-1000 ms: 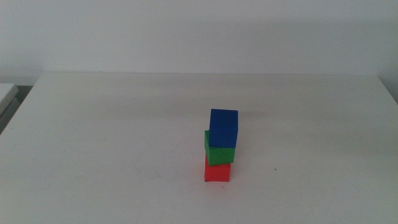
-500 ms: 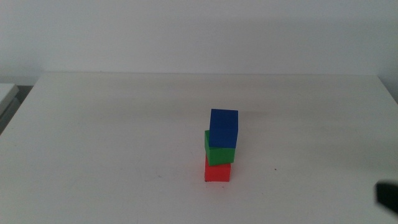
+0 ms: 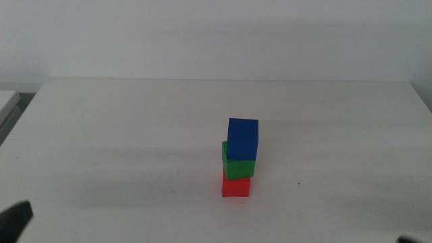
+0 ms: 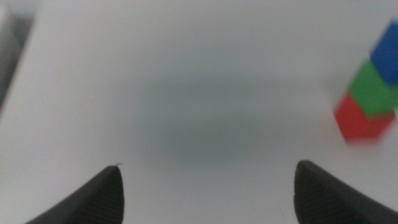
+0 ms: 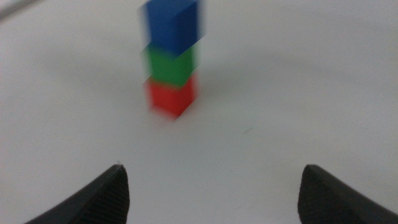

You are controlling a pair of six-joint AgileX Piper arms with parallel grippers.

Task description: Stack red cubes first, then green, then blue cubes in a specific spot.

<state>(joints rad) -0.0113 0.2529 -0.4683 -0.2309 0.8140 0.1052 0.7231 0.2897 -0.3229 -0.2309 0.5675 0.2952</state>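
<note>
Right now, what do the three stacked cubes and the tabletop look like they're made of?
Red cube, green cube and blue cube: solid colour, matte faces without glare, crisp edges; probably painted wood or foam, but the pictures can't settle which. Table: smooth white surface with soft shadows and a few faint dark specks, likely laminate. Both claws are off the stack, empty, jaws apart.

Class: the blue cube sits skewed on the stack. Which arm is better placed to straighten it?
Probably the right: its end effector faces the blue cube squarely, jaws open; the left end effector sees the stack only at its view's edge.
</note>
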